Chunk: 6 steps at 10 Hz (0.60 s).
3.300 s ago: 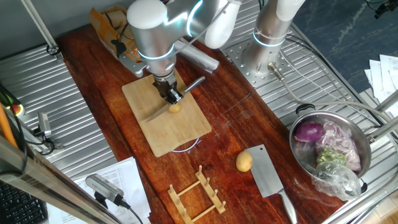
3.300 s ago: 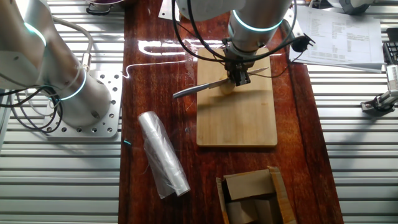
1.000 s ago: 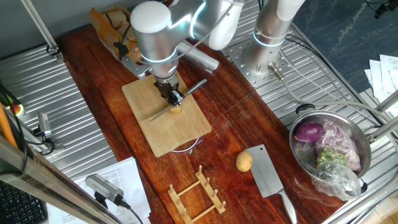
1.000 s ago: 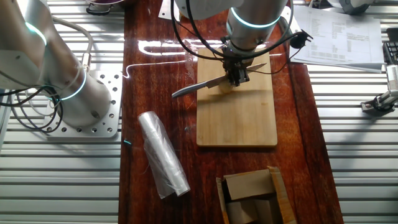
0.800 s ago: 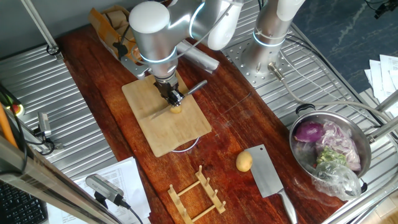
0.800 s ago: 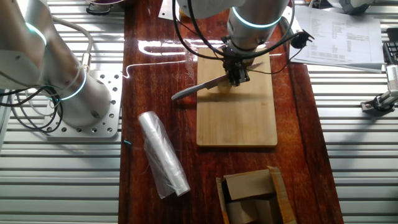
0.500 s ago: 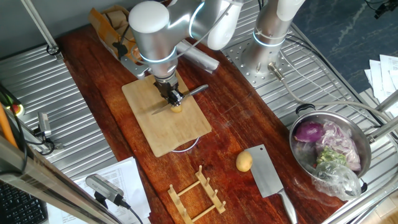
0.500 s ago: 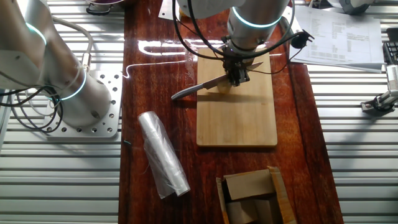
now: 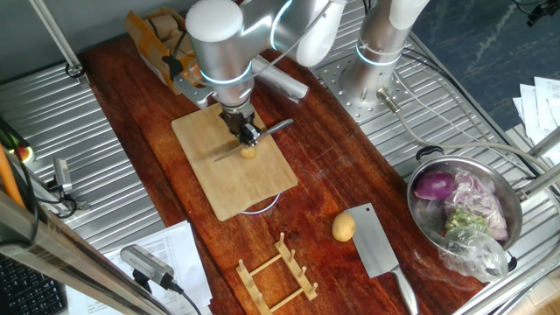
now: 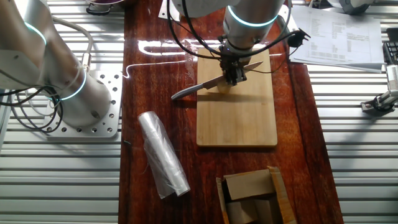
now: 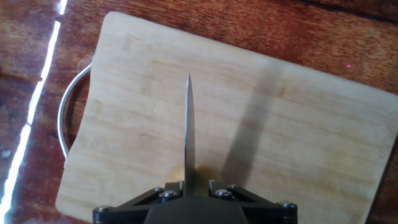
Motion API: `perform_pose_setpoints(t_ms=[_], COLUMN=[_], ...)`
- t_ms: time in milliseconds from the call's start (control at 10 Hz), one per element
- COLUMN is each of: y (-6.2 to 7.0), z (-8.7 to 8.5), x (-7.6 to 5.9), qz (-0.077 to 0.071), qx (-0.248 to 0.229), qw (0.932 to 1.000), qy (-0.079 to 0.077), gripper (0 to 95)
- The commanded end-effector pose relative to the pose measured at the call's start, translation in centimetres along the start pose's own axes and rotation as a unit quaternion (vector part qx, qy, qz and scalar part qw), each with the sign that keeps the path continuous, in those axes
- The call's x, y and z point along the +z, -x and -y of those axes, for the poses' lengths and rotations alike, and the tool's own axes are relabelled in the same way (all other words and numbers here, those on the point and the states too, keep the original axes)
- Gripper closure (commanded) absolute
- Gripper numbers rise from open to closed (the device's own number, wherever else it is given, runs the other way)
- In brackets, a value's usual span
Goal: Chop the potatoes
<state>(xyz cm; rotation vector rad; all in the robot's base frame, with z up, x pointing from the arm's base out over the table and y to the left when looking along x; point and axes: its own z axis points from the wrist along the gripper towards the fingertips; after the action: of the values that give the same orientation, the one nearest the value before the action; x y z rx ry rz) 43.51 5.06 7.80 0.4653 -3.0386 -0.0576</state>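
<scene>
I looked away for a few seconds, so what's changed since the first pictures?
The claw, shut on the knife, shifted slightly along the board and levelled the blade over the potato. The potato is where it was. The second potato, cleaver and bowl are unchanged.

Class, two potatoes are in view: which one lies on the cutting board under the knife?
The small potato beneath the gripper and its knife lies on the cutting board. The larger potato sits off the board, beside the cleaver.
</scene>
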Motion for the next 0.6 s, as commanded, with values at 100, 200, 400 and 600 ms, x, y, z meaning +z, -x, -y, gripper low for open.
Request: perform_pose_setpoints(t_ms=[100, 200, 400, 600], y=[-0.5, -0.8, -1.0, -1.2], z=[-0.2, -0.3, -0.4, -0.7], x=[-0.1, -0.1, -1.0, -2.0], qz=[0.001, 0.005, 0.014, 0.028], qx=[-0.001, -0.002, 0.0, 0.006], qw=[1.0, 1.0, 0.9999, 0.9996], qy=[0.001, 0.0, -0.001, -0.005], gripper=[76.0, 76.0, 76.0, 76.0])
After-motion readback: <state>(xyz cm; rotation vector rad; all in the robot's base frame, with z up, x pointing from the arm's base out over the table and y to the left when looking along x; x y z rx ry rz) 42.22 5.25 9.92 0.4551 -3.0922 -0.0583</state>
